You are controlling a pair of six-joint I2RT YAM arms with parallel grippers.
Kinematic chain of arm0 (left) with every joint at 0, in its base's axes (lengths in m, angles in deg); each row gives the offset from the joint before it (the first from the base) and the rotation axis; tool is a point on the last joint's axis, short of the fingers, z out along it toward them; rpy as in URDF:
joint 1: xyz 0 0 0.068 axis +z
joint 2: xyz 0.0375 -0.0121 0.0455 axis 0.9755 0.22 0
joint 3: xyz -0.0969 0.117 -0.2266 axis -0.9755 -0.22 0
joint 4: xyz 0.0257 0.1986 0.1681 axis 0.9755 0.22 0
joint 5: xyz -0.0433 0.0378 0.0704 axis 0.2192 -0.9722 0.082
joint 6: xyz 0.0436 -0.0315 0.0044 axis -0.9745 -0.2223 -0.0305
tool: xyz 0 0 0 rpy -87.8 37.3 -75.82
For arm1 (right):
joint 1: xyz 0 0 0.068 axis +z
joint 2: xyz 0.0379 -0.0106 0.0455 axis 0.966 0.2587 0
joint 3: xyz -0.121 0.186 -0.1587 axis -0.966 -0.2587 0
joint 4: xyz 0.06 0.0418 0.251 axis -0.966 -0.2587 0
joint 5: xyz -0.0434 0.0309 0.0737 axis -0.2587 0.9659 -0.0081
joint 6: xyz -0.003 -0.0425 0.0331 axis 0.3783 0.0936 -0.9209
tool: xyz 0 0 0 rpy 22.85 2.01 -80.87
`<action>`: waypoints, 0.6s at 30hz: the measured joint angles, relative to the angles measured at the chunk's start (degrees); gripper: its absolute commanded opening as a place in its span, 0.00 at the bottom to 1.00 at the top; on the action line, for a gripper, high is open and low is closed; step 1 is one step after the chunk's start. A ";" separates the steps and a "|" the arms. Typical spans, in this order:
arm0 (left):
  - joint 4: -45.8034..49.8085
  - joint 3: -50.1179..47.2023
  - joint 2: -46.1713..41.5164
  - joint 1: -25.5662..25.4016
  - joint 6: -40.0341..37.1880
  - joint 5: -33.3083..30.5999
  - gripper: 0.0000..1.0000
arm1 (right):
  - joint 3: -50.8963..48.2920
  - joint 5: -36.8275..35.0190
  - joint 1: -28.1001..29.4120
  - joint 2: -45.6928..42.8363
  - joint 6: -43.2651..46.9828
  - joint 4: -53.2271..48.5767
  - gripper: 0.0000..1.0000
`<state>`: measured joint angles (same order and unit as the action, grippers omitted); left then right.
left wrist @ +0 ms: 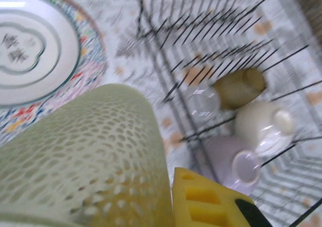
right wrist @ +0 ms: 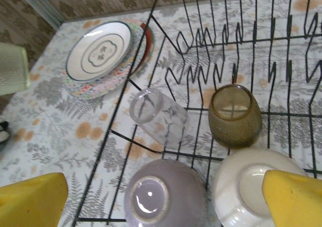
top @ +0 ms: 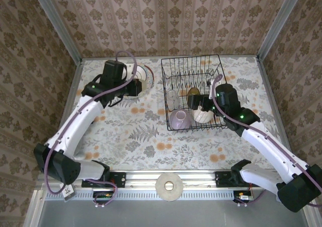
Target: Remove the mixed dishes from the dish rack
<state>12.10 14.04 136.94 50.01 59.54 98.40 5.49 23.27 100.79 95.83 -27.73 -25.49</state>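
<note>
My left jaws pinch the pale green bumpy tumbler point(left wrist: 85, 156) near the counter's point(top: 136, 136) far edge. My right jaws are spread wide over the black wire dish rack point(top: 191, 59), near the amber cup.

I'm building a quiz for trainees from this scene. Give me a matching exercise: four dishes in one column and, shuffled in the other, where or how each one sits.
Things:
1. tumbler
2. lilac bowl
3. plates
4. clear glass

States:
A. stacked on the table, left of the rack
B. upside down in the rack
C. held by the left gripper
D. on its side in the rack

Pairs: 1-C, 2-B, 3-A, 4-D
</note>
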 measured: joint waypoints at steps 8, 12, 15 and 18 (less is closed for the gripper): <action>18.29 13.22 16.15 -3.91 -11.26 -11.52 0.00 | -1.27 -2.97 0.81 0.11 0.66 0.20 1.00; 21.00 17.92 23.78 -4.09 -16.74 -12.92 0.00 | -1.44 -3.17 1.20 0.35 0.68 0.44 1.00; 20.98 20.63 28.37 -4.26 -21.16 -12.26 0.00 | -1.44 -3.21 1.36 0.66 0.79 0.48 1.00; 20.98 23.69 32.50 -4.57 -25.09 -11.26 0.00 | -1.44 -3.34 1.51 1.11 0.98 0.61 1.00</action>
<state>33.08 37.73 169.44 45.44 34.45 87.14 4.05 19.93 102.30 96.95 -26.74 -24.88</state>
